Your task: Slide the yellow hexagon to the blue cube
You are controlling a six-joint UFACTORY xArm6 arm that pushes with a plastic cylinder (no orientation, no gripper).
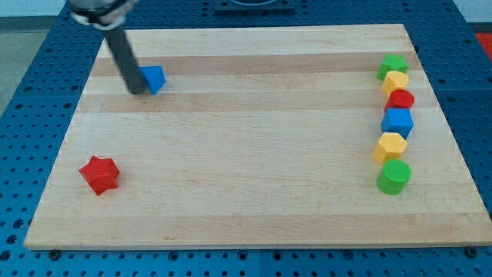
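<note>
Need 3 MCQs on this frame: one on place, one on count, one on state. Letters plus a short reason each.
1. Where is the red star?
A. the view's lower left of the board
B. in the column at the view's right
C. touching my tip

2. How many yellow blocks are on the board?
A. one
B. two
C. three

3. What is my tip doing?
A. resting against a yellow block
B. sitting right beside the small blue block at the view's upper left
C. parked among the blocks at the view's right

Key:
1 A, the star lies alone near the lower left corner.
2 B, the upper yellow block and the lower yellow block both sit in the right column.
3 B, the tip ends at the left edge of the small blue block, far from the blue cube.
</note>
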